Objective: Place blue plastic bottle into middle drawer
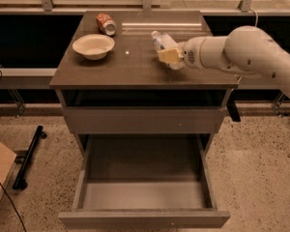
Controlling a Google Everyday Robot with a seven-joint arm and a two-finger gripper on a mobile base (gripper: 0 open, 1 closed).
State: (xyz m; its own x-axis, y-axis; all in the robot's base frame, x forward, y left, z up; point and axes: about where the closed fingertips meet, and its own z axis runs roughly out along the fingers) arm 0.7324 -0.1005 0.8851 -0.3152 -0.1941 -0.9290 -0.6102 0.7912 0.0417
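Observation:
The blue plastic bottle (160,41) is a small clear bottle with a white cap pointing to the back left, over the right part of the cabinet top (125,69). My gripper (169,57) reaches in from the right on a white arm, and its yellowish fingers (166,55) are shut on the bottle's lower half. The middle drawer (145,166) is pulled fully open at the bottom of the cabinet, with nothing in it. It lies well below and in front of the gripper.
A white bowl (93,45) sits on the left of the cabinet top and a crushed red-and-white can (106,23) lies behind it. A closed drawer front (142,120) is above the open drawer. A black bar (29,156) and a cardboard box (0,170) lie on the floor at left.

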